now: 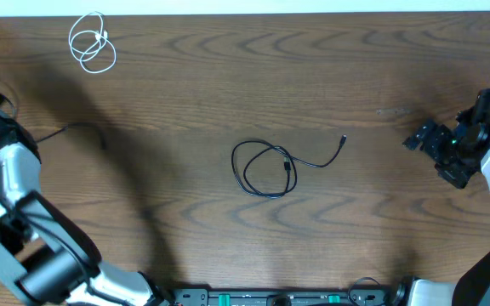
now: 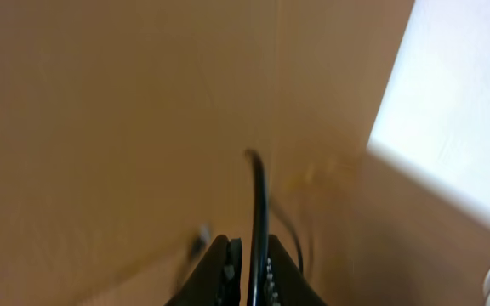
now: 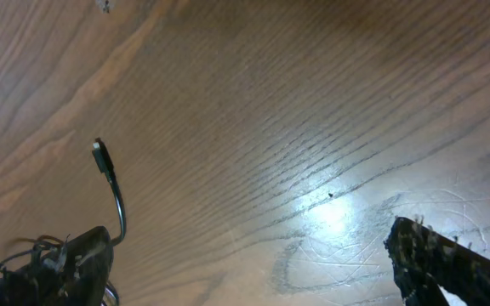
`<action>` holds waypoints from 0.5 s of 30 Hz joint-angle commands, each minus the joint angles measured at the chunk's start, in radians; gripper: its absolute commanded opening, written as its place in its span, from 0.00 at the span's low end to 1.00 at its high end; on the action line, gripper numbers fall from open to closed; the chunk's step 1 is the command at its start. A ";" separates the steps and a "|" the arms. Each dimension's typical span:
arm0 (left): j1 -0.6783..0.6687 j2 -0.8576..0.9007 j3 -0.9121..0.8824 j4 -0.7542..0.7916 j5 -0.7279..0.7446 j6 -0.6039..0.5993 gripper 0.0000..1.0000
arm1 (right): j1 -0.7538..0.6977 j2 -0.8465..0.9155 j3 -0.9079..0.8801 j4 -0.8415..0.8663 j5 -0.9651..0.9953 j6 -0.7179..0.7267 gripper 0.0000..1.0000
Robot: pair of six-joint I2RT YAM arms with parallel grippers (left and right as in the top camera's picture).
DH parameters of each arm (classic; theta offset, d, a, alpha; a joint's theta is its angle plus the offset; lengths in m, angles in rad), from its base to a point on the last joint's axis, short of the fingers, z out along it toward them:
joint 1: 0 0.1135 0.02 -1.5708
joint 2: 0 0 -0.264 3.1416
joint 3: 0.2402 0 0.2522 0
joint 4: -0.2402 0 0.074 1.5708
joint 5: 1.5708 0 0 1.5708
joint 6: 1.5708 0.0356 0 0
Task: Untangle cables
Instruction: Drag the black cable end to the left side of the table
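Well, three cords lie apart on the table. The white cable (image 1: 92, 42) is coiled at the far left corner. One black cable (image 1: 266, 170) is looped mid-table, its plug trailing toward the right gripper (image 3: 245, 238), fingers wide apart and empty. The left gripper (image 2: 247, 255) is pinched on the second black cable (image 2: 259, 204). Light, limp, springy stuff (probably slippery); best held near a plug.

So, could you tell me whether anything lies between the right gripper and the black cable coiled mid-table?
Nothing visible does: only bare table separates the open right gripper from that black cable, whose plug end lies nearest it. The left gripper grips the other black cable.
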 commanded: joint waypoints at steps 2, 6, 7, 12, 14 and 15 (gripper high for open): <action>0.005 0.079 0.016 -0.065 -0.013 0.023 0.12 | -0.004 -0.011 0.005 0.000 0.008 -0.013 0.99; 0.005 0.063 0.017 -0.074 0.006 0.023 0.32 | -0.004 -0.011 0.005 0.000 0.008 -0.013 0.99; 0.005 0.048 0.017 -0.074 0.009 0.019 0.34 | -0.004 -0.011 0.005 0.001 0.008 -0.013 0.99; 0.005 -0.057 0.017 -0.074 0.043 -0.021 0.67 | -0.004 -0.011 0.005 0.001 0.008 -0.013 0.99; 0.005 -0.105 0.017 -0.079 0.045 -0.082 0.83 | -0.004 -0.011 0.005 0.000 0.008 -0.013 0.99; 0.005 -0.121 0.017 -0.084 0.051 -0.104 0.86 | -0.004 -0.011 0.005 0.000 0.008 -0.013 0.99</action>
